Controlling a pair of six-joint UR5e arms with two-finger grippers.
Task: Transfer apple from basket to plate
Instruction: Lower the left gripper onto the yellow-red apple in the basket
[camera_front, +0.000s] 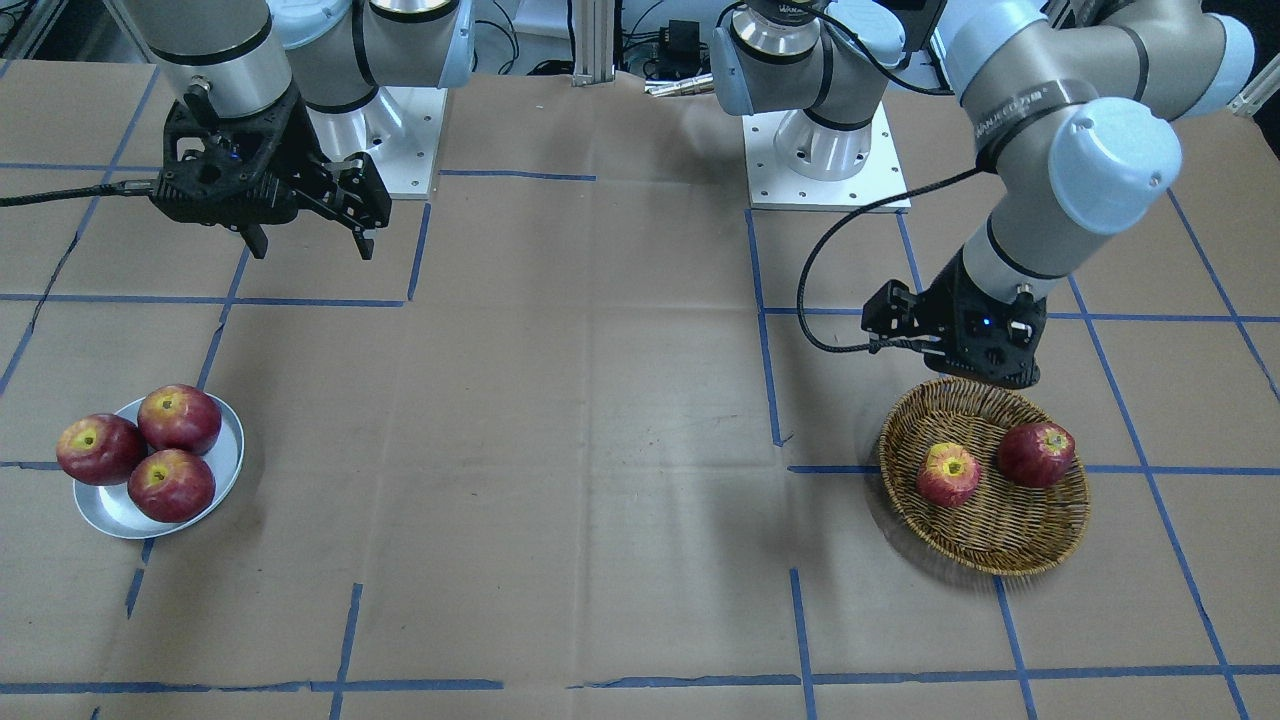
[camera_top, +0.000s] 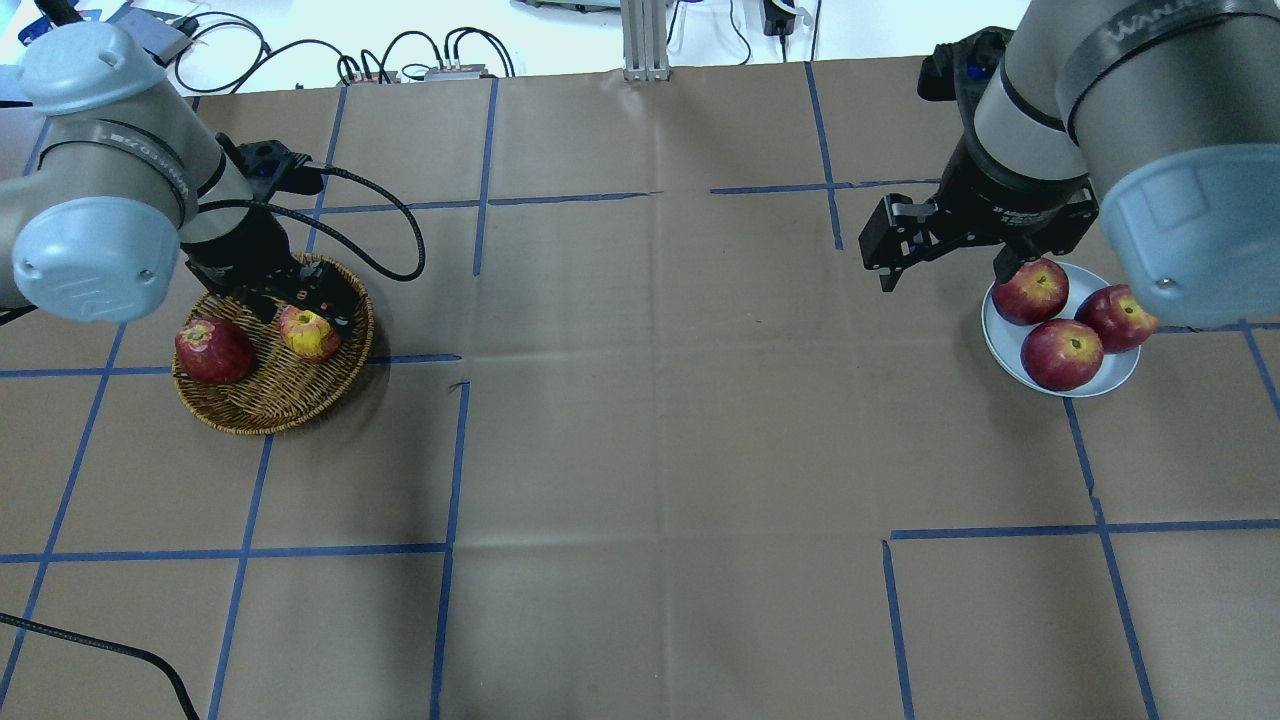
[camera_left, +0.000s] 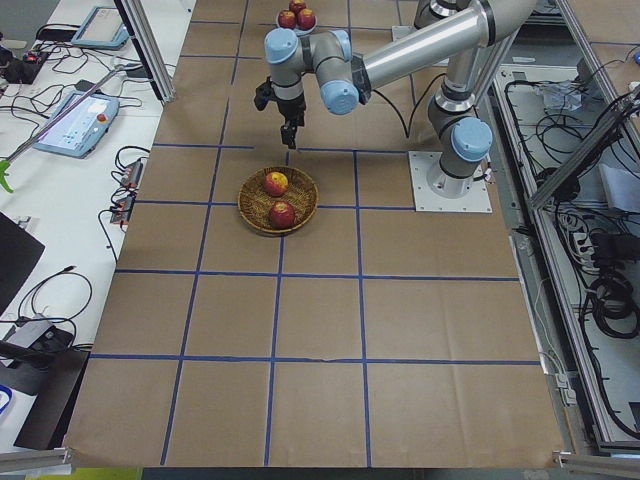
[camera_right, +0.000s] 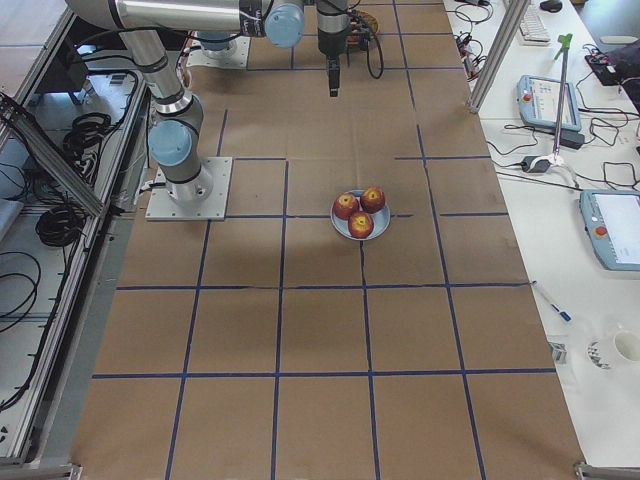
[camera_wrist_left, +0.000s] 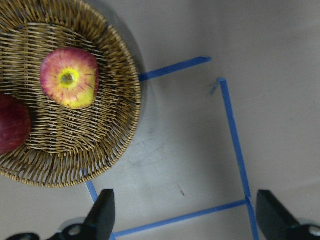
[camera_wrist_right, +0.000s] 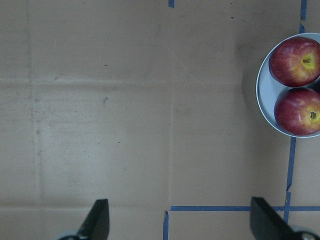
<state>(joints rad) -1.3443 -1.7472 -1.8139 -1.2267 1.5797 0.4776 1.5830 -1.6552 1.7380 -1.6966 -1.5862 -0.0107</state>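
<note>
The apple (camera_front: 948, 474), red with a broad yellow patch around its stem, lies in the wicker basket (camera_front: 1000, 555) beside a darker red apple (camera_front: 1036, 454). It also shows in the left wrist view (camera_wrist_left: 70, 77) and in the overhead view (camera_top: 309, 333). My left gripper (camera_wrist_left: 185, 222) is open and empty. It hangs raised over the basket's edge (camera_left: 290, 138), and the apple is not between its fingers. The silver plate (camera_front: 110, 515) holds three deep-red apples (camera_front: 180, 420). My right gripper (camera_front: 310, 248) is open and empty, raised beside the plate (camera_wrist_right: 264, 100).
Brown paper with blue tape lines covers the table (camera_top: 660, 420). The two arm bases (camera_front: 825, 150) stand on white mounting plates at the robot's edge. A black cable (camera_top: 380, 230) loops off the left wrist next to the basket.
</note>
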